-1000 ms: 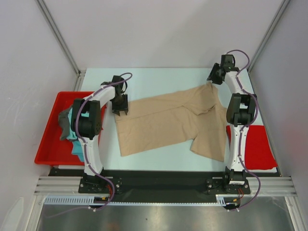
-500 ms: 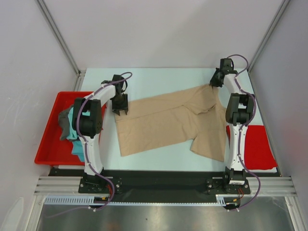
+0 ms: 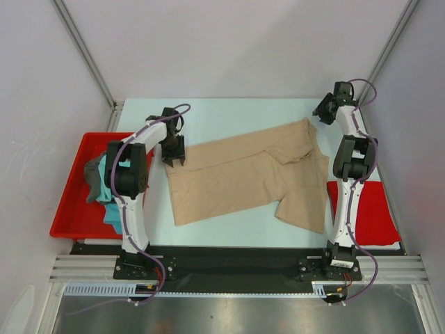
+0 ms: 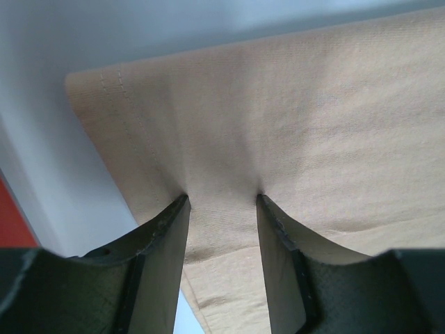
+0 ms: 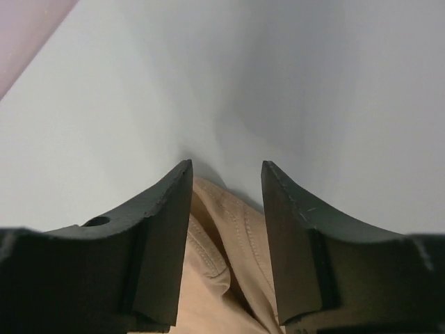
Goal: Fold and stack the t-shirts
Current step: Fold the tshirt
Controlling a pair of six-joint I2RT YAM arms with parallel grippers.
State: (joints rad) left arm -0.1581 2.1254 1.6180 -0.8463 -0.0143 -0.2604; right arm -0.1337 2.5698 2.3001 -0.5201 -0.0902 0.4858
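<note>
The tan-beige t-shirt (image 3: pixel 243 177) lies spread across the pale table. My left gripper (image 3: pixel 173 158) is at its left edge. In the left wrist view this gripper (image 4: pixel 222 198) is open, both tips pressed onto the flat cloth (image 4: pixel 278 104). My right gripper (image 3: pixel 322 111) hovers just beyond the shirt's far right corner. It is open (image 5: pixel 226 167), with a stitched hem of the shirt (image 5: pixel 229 278) loose below the jaws. The teal t-shirt (image 3: pixel 108 202) and the dark grey t-shirt (image 3: pixel 92 179) lie bunched in the red tray (image 3: pixel 69 209).
The red tray sits off the table's left side, behind the left arm. A flat red mat (image 3: pixel 375 209) lies at the right, beside the shirt's lower right part. Metal frame posts stand at the back corners.
The right gripper closed on the shirt's far right corner, then opened and pulled away to the right. That corner still lies creased. The left gripper has not moved.
</note>
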